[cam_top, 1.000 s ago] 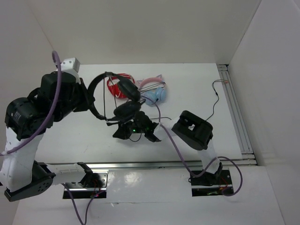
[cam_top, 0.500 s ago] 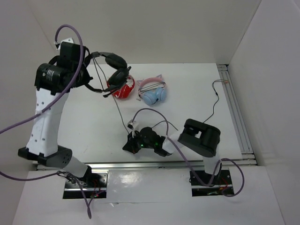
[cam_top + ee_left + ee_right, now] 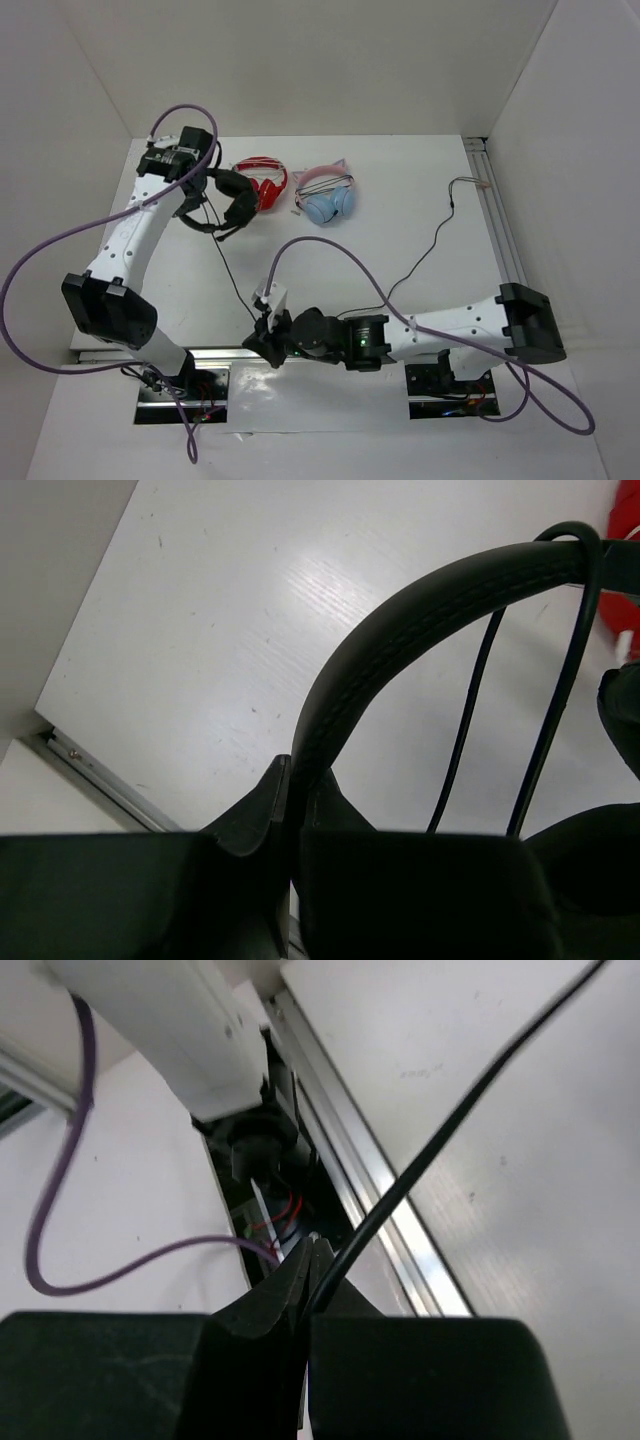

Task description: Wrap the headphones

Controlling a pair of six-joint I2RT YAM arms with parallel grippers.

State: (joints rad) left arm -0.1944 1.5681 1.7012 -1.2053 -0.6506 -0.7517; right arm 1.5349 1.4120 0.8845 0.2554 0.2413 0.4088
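Here, left gripper (image 3: 290, 785) clamps headphones (image 3: 400, 630), right gripper (image 3: 305, 1260) cable (image 3: 450, 1140).

Far-left part of the table (image 3: 400, 270): headphones (image 3: 236, 198), headband clamped in the left gripper (image 3: 192, 190). Just right of them lies a second headset (image 3: 265, 178), and right again a third headset (image 3: 328, 200) — both on the table's far half. The cable (image 3: 232, 275) runs from the headphones toward the near edge — pinched there in the right gripper (image 3: 262, 335), at the rail (image 3: 215, 353).
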